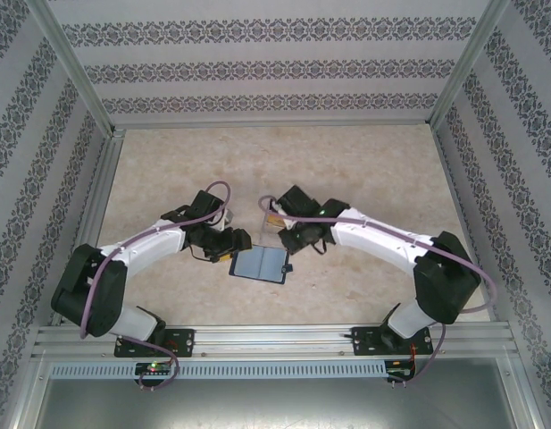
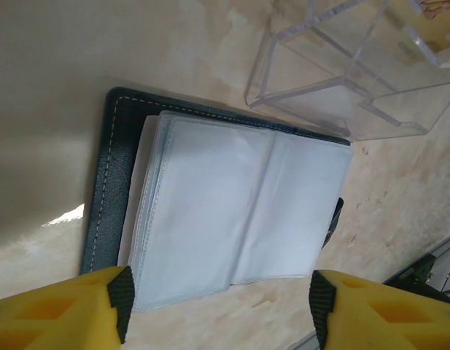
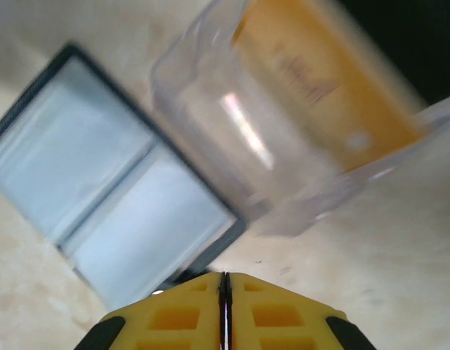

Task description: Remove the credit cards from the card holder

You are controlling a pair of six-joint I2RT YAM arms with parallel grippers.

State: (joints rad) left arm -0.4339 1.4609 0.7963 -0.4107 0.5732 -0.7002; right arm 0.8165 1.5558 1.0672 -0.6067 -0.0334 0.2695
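Navy card holder (image 1: 259, 263) lies open, framed by your left gripper's (image 2: 222, 306) spread fingers; the right gripper (image 3: 225, 288) is pressed together, empty. Pin the cover (image 2: 104, 197), then probe the sleeves (image 2: 210, 197).

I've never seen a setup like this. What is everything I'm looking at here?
card holder: one, dark navy cover with pale grey-blue sleeves, lying open on the table between the two grippers.
clear stand: one, see-through, on the table just beyond the card holder.
orange card: one, orange, standing inside the clear stand.
table: one, beige marbled top.
walls: three, white with grey patterned stripes, around the table.
arms: two, white and black with purple cables, bolted at the near edge.
left gripper: one, yellow fingers, open, over the card holder's left edge.
right gripper: one, yellow fingers, shut, facing the stand and card holder.
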